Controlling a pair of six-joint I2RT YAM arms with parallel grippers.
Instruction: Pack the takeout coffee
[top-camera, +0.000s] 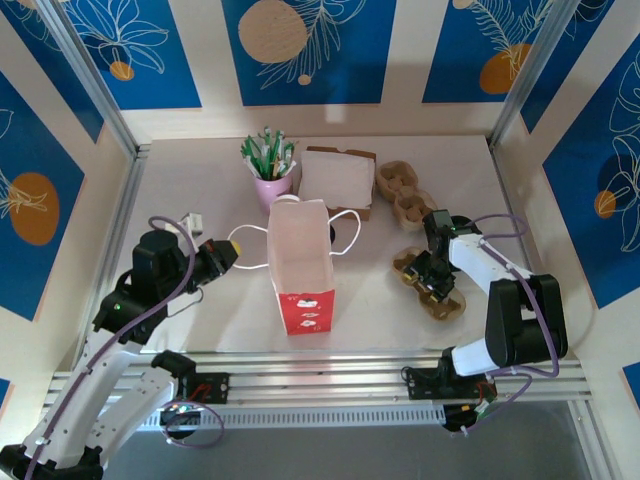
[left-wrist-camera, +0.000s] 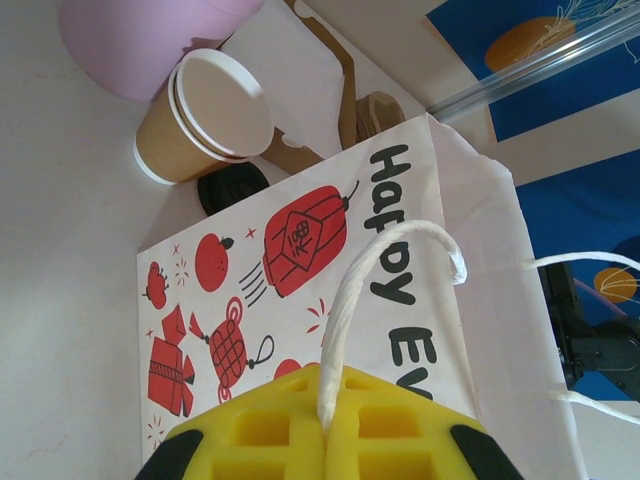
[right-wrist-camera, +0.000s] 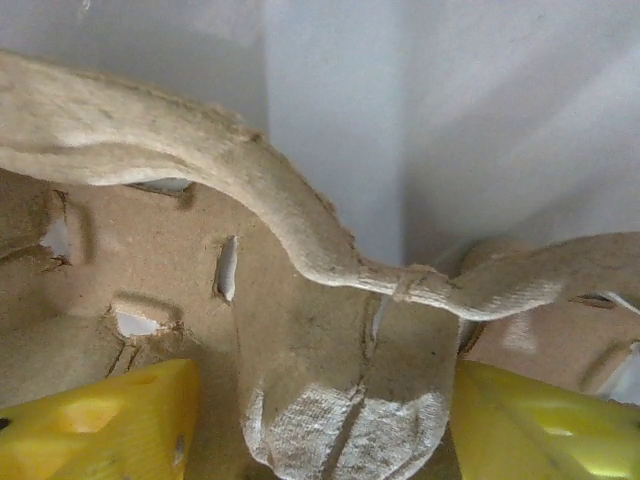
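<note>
Both busy: left jaws clamp the twisted white handle (left-wrist-camera: 341, 318) of the red-printed paper bag (left-wrist-camera: 300, 200), right jaws open astride the brown pulp cup carrier (right-wrist-camera: 330, 300).

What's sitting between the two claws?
A paper bag stands between the left gripper and the right gripper, as the top view shows.

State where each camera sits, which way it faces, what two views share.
Top external: above, behind the arms, looking down on the table; both arms show.
Left wrist: on the left arm, facing the paper bag; left gripper shut on its handle.
Right wrist: close on the pulp cup carrier; right gripper open astride its centre post.
Shared, top and left wrist: the paper bag.
</note>
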